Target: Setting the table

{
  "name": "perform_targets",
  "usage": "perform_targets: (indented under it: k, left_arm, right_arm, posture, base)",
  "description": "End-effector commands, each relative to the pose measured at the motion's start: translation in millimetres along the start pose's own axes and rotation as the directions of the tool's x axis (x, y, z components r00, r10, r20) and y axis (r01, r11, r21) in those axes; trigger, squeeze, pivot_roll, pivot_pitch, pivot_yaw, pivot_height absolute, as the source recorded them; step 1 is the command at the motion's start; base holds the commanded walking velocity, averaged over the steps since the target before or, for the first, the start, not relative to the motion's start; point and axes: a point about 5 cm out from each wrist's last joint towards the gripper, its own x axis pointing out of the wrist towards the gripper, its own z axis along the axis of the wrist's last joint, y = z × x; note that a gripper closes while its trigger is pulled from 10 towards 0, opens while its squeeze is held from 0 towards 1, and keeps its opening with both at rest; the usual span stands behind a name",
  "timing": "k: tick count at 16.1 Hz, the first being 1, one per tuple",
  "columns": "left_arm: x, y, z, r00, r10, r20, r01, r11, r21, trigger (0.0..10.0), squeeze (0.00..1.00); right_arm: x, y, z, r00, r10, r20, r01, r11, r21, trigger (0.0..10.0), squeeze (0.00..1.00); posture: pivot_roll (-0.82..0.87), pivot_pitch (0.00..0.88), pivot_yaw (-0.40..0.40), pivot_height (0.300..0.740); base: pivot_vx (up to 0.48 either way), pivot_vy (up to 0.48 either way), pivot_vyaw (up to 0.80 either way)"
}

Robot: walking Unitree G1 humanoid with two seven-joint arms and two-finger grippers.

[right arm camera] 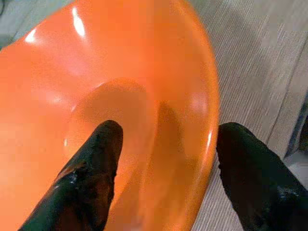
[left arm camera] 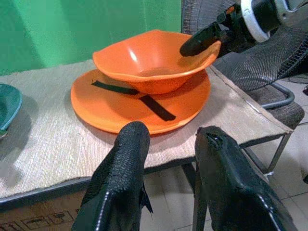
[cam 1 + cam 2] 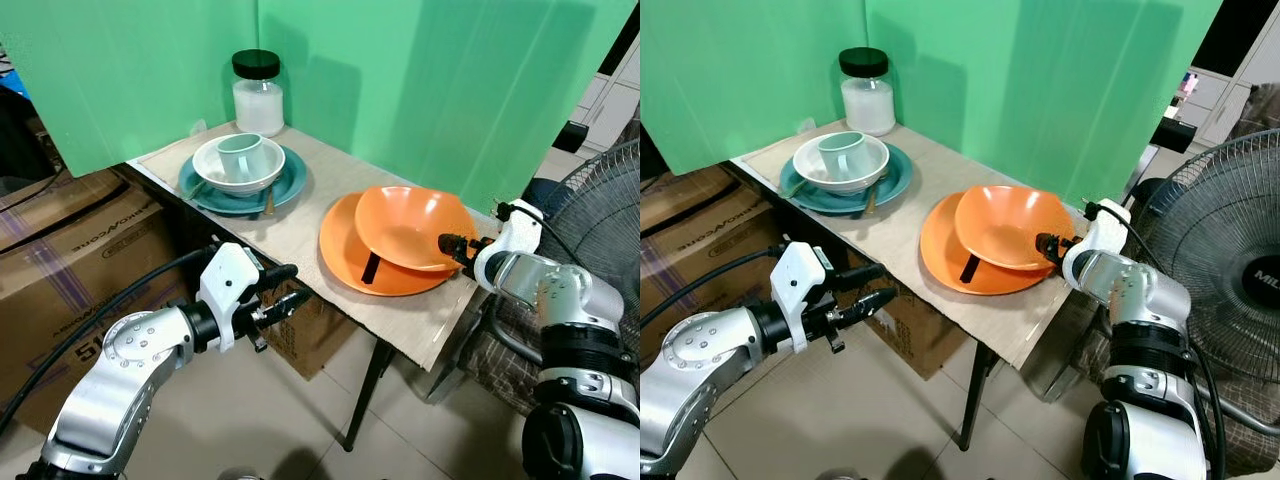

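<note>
An orange bowl (image 3: pixel 410 222) rests in an orange plate (image 3: pixel 345 250) near the table's right end. My right gripper (image 3: pixel 450 245) is at the bowl's right rim and open. One finger (image 1: pixel 98 154) reaches inside the bowl, the other (image 1: pixel 250 163) stays outside the rim. My left gripper (image 3: pixel 288 287) hovers open and holds nothing, just in front of and above the table's front edge. Black strips (image 2: pixel 156 107) lie on the orange plate under the bowl. At the table's far left, a teal plate (image 3: pixel 290 180) carries a white bowl (image 3: pixel 215 165) with a pale green cup (image 3: pixel 240 155) in it.
A black-lidded jar (image 3: pixel 258 95) stands at the back by the green screen (image 3: pixel 420 70). A beige mat (image 3: pixel 290 235) covers the table. Cardboard boxes (image 3: pixel 70 250) sit on the floor at left. A fan (image 3: pixel 600 220) stands close at right.
</note>
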Motion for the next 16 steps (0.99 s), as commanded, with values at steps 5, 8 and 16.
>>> perform_targets:
  k: [5, 8, 16]
  left_arm:
    - [0.3, 2.4, 2.1, 1.0, -0.005, 0.009, 0.005, 1.0, 0.023, 10.0, 0.0]
    - [1.2, 3.1, 1.7, 1.0, -0.006, 0.009, 0.006, 1.0, 0.025, 10.0, 0.0]
    - [2.1, 2.8, 1.8, 1.0, -0.031, 0.002, 0.031, 0.999, 0.028, 10.0, 0.0]
  right_arm:
    - [-6.5, 1.2, 11.0, 0.997, 0.071, -0.024, -0.069, 0.995, 0.075, 0.0, 0.0]
    - [-6.8, 2.8, 10.6, 0.996, 0.08, -0.029, -0.077, 0.994, 0.078, 0.0, 0.0]
    - [-6.4, -0.1, 5.5, 0.996, 0.088, -0.034, -0.083, 0.99, 0.118, 0.0, 0.0]
  posture:
    - [0.2, 0.0, -0.059, 0.74]
    - [0.2, 0.0, -0.054, 0.74]
    - [0.2, 0.0, -0.049, 0.74]
  base:
    - [0.0, 0.0, 0.0]
    - [0.0, 0.0, 0.0]
    - [0.0, 0.0, 0.0]
